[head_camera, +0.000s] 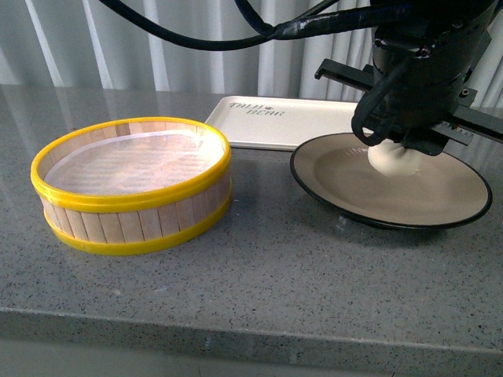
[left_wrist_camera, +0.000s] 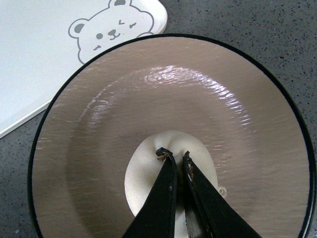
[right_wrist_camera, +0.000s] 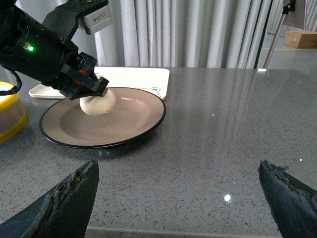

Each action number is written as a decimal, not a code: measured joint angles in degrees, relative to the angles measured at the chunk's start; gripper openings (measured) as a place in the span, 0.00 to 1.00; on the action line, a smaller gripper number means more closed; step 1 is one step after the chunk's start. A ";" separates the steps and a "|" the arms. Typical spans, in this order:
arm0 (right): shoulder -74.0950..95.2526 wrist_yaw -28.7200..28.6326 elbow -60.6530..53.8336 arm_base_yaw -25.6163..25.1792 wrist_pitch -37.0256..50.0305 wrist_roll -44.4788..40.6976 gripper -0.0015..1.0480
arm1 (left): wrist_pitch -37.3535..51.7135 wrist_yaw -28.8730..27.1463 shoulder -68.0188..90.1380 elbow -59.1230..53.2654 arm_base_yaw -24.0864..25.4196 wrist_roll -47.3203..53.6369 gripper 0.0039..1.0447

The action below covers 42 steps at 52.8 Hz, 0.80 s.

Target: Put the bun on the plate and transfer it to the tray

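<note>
Left wrist view: my left jaws (left_wrist_camera: 174,154) pinch the bun (left_wrist_camera: 148,173), which is just above the plate (left_wrist_camera: 198,94).
They are closed to a narrow slit on the bun's twisted top, a grip from above that I judge spares its soft sides. The bun hangs above the plate's grey-brown floor, so lowering it looks like the next step. The plate holds nothing and lies on the surface (head_camera: 275,275) just beside the tray (left_wrist_camera: 39,59), its rim hiding part of the bear drawing (left_wrist_camera: 106,27); whether it overlaps the tray I cannot tell. Nothing shows on the tray. My right jaws (right_wrist_camera: 177,168) are spread wide and hold nothing, well apart from the plate. The steamer basket (head_camera: 118,200) shows only its paper liner (head_camera: 130,161).
</note>
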 joint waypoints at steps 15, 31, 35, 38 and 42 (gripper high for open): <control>0.00 0.02 0.00 0.00 0.00 0.00 0.92 | -2.40 -0.20 3.39 3.06 -0.13 -1.70 0.03; 0.00 0.00 0.00 0.00 0.00 0.00 0.92 | -2.69 -0.92 5.70 6.03 -0.13 -2.80 0.03; 0.00 0.00 0.00 0.00 0.00 0.00 0.92 | -2.93 -0.98 6.34 6.80 -0.13 -2.99 0.03; 0.00 0.02 0.00 0.00 0.00 0.00 0.92 | -3.13 -1.09 6.86 7.45 -0.13 -3.23 0.10; 0.00 0.00 0.00 0.00 0.00 0.00 0.92 | -3.15 -1.16 7.23 7.98 -0.13 -3.39 0.20</control>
